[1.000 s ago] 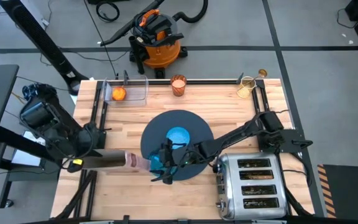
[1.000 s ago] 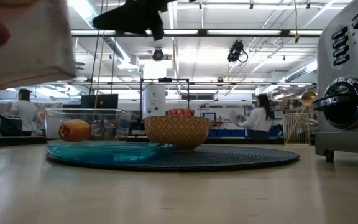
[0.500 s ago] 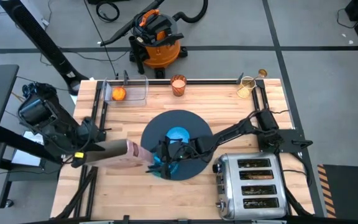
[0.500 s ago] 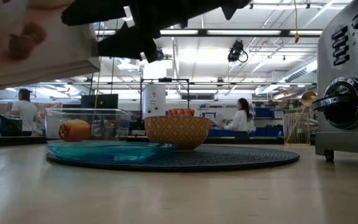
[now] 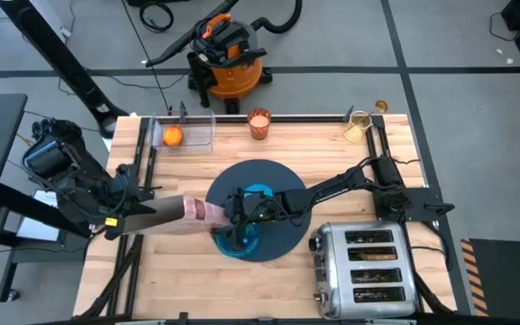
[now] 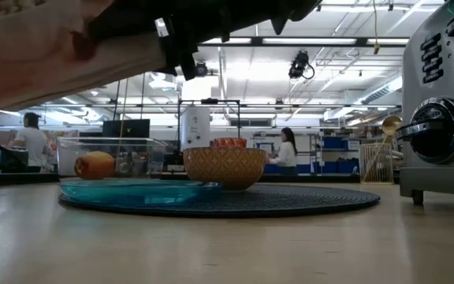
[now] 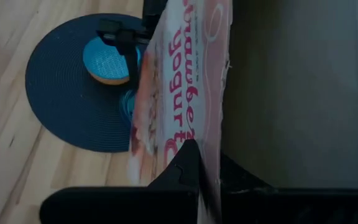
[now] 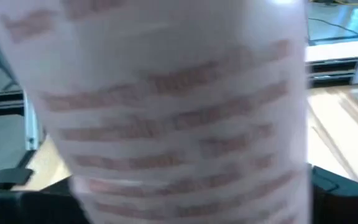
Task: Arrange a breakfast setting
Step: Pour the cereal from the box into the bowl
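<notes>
While clamped shut on the left-hand end of the pink box [image 5: 174, 217], reached in from the left edge of the high view as the left gripper [image 5: 144, 219] and held that box tilted above the table, free end lower, its long axis running left to right across the frame. Met at the box's free end, just left of centre, by the right gripper [image 5: 228, 214], reaching over from the right with fingers spread wide on either side of the cardboard. Looked open rather than gripping; could not tell from any view whether the pads touched. Judged a handover of the box, turning on that one line-up: box directly left of the right gripper, end-on to it, so closing across the short width should be enough. Lay underneath, at centre frame: round dark mat [image 5: 287, 185], with blue bowl [image 5: 258, 194] in its middle and teal plate [image 5: 242, 246] on its lower-left edge. Sat well apart along the top edge of the table: fruit [image 5: 171, 135] in a clear tub and orange cup [image 5: 258, 123].
</notes>
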Tool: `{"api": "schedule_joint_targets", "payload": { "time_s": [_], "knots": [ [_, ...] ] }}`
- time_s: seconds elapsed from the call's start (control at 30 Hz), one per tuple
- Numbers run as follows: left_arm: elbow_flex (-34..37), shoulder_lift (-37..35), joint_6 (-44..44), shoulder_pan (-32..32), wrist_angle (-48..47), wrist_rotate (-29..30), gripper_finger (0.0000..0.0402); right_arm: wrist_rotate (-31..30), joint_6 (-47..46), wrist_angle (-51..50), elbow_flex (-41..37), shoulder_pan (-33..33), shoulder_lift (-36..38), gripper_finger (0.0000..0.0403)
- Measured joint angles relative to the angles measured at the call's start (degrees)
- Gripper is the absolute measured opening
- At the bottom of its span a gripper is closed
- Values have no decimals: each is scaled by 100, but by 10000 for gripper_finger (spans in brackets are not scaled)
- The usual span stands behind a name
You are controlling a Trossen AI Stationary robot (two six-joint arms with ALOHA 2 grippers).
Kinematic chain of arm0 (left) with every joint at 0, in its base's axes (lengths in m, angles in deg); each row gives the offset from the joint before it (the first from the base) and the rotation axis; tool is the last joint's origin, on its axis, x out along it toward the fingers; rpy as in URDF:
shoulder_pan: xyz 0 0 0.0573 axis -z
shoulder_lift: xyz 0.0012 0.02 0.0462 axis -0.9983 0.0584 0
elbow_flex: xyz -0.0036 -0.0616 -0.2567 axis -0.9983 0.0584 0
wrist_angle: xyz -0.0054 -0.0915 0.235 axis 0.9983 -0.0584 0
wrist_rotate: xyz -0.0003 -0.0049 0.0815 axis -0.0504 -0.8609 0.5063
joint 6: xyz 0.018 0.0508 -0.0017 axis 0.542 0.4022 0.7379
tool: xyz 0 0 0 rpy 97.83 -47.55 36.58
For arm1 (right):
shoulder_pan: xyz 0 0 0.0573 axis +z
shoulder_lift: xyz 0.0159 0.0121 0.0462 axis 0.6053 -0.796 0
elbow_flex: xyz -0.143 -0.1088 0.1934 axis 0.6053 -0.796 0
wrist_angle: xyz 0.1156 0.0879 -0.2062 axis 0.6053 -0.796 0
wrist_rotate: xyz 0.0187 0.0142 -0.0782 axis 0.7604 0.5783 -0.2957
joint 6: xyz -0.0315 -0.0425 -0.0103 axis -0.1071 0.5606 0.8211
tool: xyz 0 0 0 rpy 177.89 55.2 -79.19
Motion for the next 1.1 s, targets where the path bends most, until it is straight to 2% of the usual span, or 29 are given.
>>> {"api": "schedule_joint_targets", "payload": {
  "time_s": [0.2, 0.3, 0.53, 0.9, 1.1],
  "knots": [
    [0, 2, 212, 2, 8, 33, 0, 97, 49, 78, -2, -4, 0, 234],
    [0, 4, 351, 2, 9, 153, 0, 97, 44, 84, -4, -4, 0, 213],
    [0, -29, 434, 0, 49, 252, 30, 95, 60, 91, -4, -2, 3, 210],
    [-49, -473, 698, 0, 386, 232, 142, 171, 58, -121, -4, 5, 193, 207],
    [-955, -690, 1293, 0, 683, 241, 168, 185, 58, -917, -4, 35, 673, 206]
  ]
}}
